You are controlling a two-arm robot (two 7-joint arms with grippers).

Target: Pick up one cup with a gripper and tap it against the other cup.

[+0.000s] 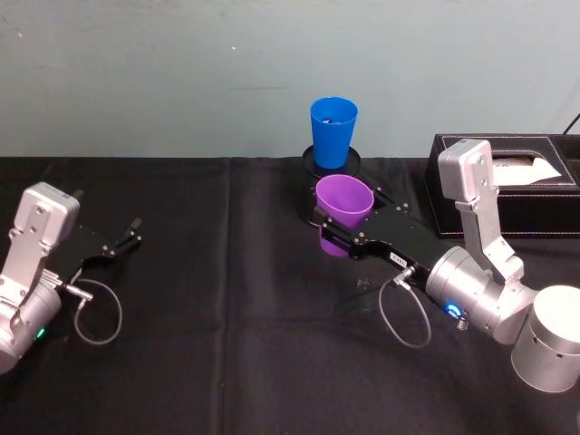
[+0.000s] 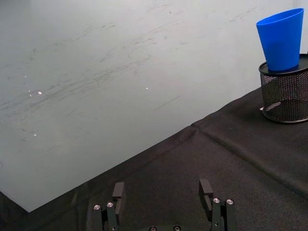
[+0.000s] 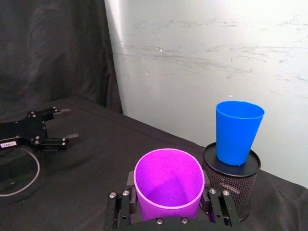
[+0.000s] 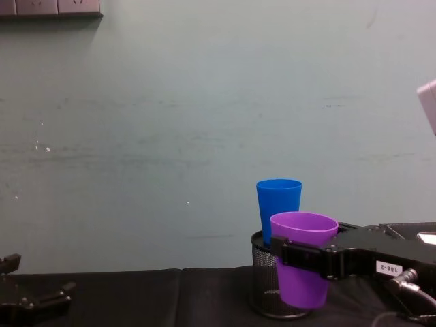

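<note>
My right gripper is shut on the purple cup, holding it upright above the black cloth, just in front of the blue cup. That blue cup stands upright on top of a black mesh holder by the back wall. In the chest view the purple cup overlaps the lower part of the blue cup; whether they touch I cannot tell. The right wrist view has the purple cup between the fingers, with the blue cup beyond it. My left gripper rests open at the far left.
A black tissue box sits at the back right, close behind my right arm. The mesh holder carries the blue cup in the left wrist view. Black cloth covers the table between the two arms. A pale wall closes the back.
</note>
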